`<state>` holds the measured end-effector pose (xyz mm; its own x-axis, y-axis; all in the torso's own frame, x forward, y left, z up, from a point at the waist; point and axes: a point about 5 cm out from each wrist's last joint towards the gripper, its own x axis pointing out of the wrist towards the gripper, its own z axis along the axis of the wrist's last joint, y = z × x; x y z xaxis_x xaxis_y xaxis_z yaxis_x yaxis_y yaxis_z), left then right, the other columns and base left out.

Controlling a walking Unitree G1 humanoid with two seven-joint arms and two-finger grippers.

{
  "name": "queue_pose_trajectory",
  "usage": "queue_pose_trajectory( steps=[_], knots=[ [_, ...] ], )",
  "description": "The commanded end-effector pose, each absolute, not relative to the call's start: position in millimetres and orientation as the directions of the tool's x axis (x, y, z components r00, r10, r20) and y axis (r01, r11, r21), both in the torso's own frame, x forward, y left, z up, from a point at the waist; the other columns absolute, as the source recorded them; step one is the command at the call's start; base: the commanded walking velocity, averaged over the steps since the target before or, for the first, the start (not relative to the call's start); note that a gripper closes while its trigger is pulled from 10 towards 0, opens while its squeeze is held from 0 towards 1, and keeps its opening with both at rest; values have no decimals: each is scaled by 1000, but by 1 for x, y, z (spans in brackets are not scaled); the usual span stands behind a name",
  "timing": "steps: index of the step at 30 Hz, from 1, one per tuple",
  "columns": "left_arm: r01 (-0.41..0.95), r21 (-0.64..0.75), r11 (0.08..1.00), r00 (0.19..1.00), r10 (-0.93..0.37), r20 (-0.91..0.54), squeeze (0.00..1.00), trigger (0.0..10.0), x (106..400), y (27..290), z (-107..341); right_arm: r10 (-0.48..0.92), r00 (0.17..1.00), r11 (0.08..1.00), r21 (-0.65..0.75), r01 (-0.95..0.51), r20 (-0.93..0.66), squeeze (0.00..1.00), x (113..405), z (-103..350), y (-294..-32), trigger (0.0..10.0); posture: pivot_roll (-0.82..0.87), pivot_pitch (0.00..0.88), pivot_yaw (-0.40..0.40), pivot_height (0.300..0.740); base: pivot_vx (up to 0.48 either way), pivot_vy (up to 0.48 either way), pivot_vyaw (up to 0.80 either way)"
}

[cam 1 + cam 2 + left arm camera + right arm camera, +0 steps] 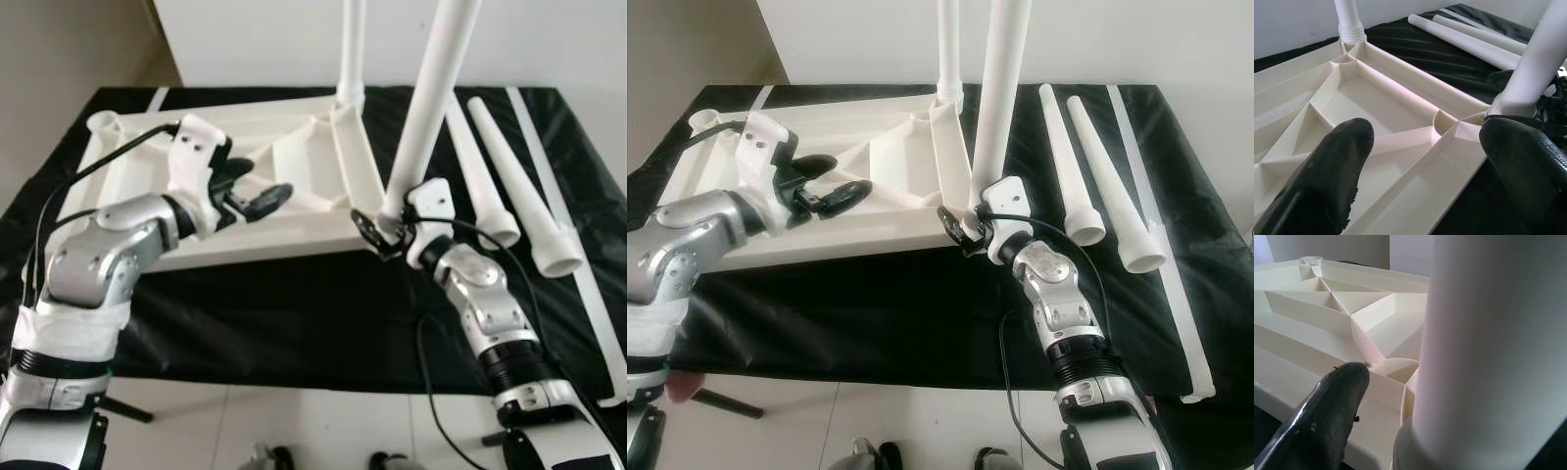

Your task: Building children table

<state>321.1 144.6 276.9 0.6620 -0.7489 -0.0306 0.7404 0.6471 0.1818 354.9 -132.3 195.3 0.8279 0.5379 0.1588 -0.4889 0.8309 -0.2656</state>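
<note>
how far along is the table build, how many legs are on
One leg stands screwed into the far corner of the upturned tabletop. The right gripper grips a second leg at the near corner socket. The left gripper hovers open above the tabletop. Two loose legs lie on the black cloth.

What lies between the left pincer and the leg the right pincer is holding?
Only the upturned tabletop's ribbed underside, seen in the left wrist view, separates the open left pincer from the leg gripped by the right pincer.

ribbed white plastic tabletop [294, 211], black cloth [294, 323]
</note>
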Motion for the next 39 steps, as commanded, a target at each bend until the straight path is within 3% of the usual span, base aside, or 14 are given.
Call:
queue_pose_trajectory(
  steps=[1, 13, 14, 15, 16, 17, 18, 24, 30, 39],
  knots=[
    [771, 186, 609, 622, -783, -14, 0, 0, 317, 144, 281, 543, 826, 830, -248, -499, 154, 0, 353, 190, -131, 10000, -52, 172, 68, 740, 0, 0, 0],
    [775, 199, 600, 615, -788, -20, 0, 0, 315, 144, 282, 539, 828, 833, -243, -497, 154, 0, 353, 190, -132, 10000, -52, 174, 73, 740, 0, 0, 0],
    [786, 248, 567, 596, -801, -58, 0, 10000, 313, 141, 279, 538, 829, 834, -242, -496, 154, 0, 353, 190, -132, 10000, -51, 176, 72, 740, 0, 0, 0],
    [797, 254, 548, 579, -813, -64, 0, 10000, 311, 140, 278, 538, 829, 834, -242, -496, 154, 0, 353, 190, -132, 10000, -51, 176, 73, 740, 0, 0, 0],
    [799, 257, 544, 574, -816, -58, 0, 7922, 310, 139, 278, 537, 829, 834, -242, -496, 154, 0, 353, 190, -132, 10000, -52, 175, 73, 740, 0, 0, 0],
    [799, 257, 544, 574, -816, -58, 0, 7922, 310, 139, 278, 537, 829, 834, -242, -496, 154, 0, 353, 190, -132, 10000, -52, 175, 73, 740, 0, 0, 0],
    [793, 244, 558, 584, -811, -42, 0, 0, 311, 140, 280, 537, 829, 834, -241, -495, 154, 0, 353, 190, -132, 10000, -52, 175, 73, 740, 0, 0, 0],
    [785, 261, 562, 591, -806, -39, 0, 0, 311, 141, 281, 536, 830, 835, -240, -495, 155, 0, 353, 190, -132, 10000, -51, 175, 72, 740, 0, 0, 0],
    [696, 427, 578, 662, -746, -69, 0, 0, 319, 144, 278, 534, 831, 837, -236, -493, 158, 0, 354, 191, -132, 10000, -50, 170, 75, 740, 0, 0, 0],
    [677, 425, 601, 685, -726, -64, 0, 0, 324, 148, 279, 531, 832, 839, -234, -491, 160, 0, 353, 190, -133, 10000, -51, 169, 79, 740, 0, 0, 0]
  ],
)
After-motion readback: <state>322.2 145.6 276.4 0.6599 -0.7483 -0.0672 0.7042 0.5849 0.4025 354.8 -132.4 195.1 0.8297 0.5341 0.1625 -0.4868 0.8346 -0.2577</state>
